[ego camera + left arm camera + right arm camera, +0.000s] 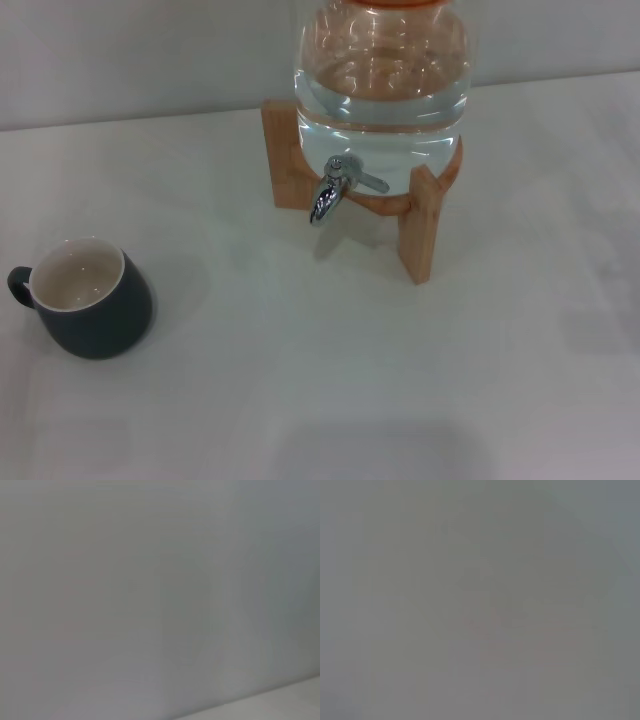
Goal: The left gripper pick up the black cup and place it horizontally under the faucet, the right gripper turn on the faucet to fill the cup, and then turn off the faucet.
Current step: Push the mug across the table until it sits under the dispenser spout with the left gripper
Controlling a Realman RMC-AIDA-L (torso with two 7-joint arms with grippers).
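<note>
Scene: head view looks down on a pale white table, with a grey wall behind it at 12 o'clock.
Black cup: black cup stands upright on the table at about 8 o'clock from the middle of the view, well apart from the dispenser. Its mouth faces up and shows a cream-white lining. Its small loop handle points toward 9 o'clock.
Glass jar: large clear glass jar sits at 12 o'clock, holding clear water. An orange band shows at its very top edge.
Wooden stand: tan wooden stand carries the jar, with one leg at 3 o'clock of the spout and another upright at 9 o'clock of it.
Faucet: chrome faucet juts from the lower front of the jar. Its spout turns down toward 7 o'clock and its flat lever handle points toward 3 o'clock. No water stream shows beneath it.
Under the spout: bare table, with only a faint shadow.
Left gripper: not in any view, so whether its fingers are apart or together cannot be told. The left wrist view shows plain grey wall and a pale strip in one corner.
Right gripper: likewise out of sight, its state unknown. The right wrist view shows only a blank grey surface.
</note>
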